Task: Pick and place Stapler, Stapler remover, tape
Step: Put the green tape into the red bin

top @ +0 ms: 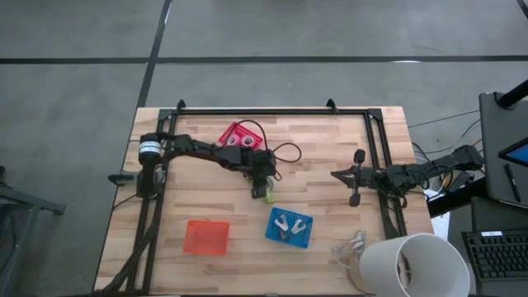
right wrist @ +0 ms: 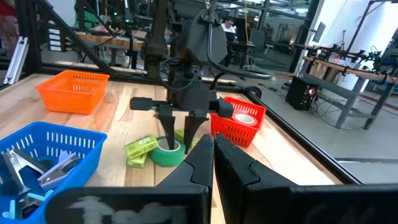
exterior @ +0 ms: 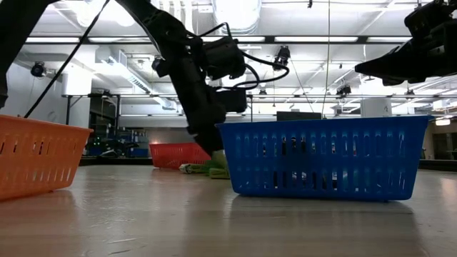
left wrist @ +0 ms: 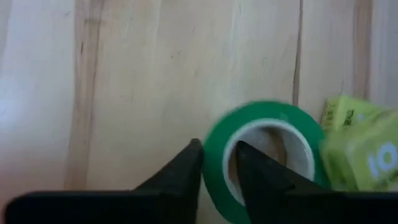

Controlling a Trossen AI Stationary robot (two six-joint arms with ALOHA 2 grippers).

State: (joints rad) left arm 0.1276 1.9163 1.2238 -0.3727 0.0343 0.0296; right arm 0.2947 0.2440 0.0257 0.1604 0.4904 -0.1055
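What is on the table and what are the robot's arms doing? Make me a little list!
left pincer: down at the green tape, fingers straddling its rim
right pincer: waiting at the table's right side, shut, holding nothing
next to the tape: a yellow-green stapler
red basket: holds a tape roll
blue basket: holds silvery metal claws
orange basket: looks empty

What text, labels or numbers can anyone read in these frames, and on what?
None fully legible.
Yellow-green box beside the green tape roll straddled by the left hand: pale print, perhaps "to", too blurred to read.
Same box in the right wrist view: markings too small.
Monitor at the table's edge: nothing readable.
Baskets: no visible labels.
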